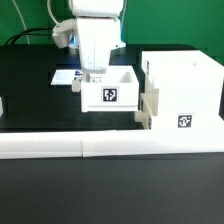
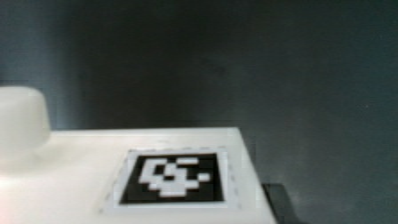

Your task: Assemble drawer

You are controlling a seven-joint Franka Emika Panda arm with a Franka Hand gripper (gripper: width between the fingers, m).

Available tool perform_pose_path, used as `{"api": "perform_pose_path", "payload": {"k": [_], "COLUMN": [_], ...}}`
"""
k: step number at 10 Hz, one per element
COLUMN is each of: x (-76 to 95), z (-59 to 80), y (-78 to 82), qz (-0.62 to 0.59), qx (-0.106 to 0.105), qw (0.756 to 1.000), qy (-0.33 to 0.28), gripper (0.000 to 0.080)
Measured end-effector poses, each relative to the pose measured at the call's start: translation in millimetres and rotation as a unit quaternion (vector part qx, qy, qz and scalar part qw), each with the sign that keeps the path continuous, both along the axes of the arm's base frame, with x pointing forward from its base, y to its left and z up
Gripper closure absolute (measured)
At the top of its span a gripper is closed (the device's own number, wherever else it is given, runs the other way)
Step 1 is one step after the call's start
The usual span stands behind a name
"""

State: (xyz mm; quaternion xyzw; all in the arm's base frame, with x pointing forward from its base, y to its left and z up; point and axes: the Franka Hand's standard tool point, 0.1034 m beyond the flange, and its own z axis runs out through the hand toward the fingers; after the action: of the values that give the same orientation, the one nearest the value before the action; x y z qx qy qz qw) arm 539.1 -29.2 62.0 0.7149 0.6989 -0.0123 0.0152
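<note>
The small white open tray (image 1: 108, 92) with a tag on its front shows at the middle of the black table. The large boxy housing (image 1: 182, 88) stands at the exterior view's right, with a tag low on its front. A second small white part (image 1: 148, 106) sits against the housing's left side. My gripper (image 1: 92, 74) hangs over the tray's back left corner, fingers down at its wall. I cannot tell whether they grip it. The wrist view shows a white tagged surface (image 2: 173, 175) very close, a rounded white part (image 2: 18, 120) and one dark fingertip (image 2: 278, 198).
The long low white border rail (image 1: 110, 148) runs across the table. The marker board (image 1: 66, 76) lies flat behind the tray, partly hidden by my gripper. A white piece (image 1: 2, 105) shows at the exterior view's left edge.
</note>
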Motion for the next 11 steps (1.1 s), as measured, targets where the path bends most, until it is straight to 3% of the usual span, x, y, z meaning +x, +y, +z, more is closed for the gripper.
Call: {"api": "perform_pose_path", "payload": {"k": [11], "x": [8.8], "z": [3.6], "y": [1.7], "qz": [0.015], "qx": [-0.007], "qw": [1.0], "qy": [0.018], "gripper": [0.0757]}}
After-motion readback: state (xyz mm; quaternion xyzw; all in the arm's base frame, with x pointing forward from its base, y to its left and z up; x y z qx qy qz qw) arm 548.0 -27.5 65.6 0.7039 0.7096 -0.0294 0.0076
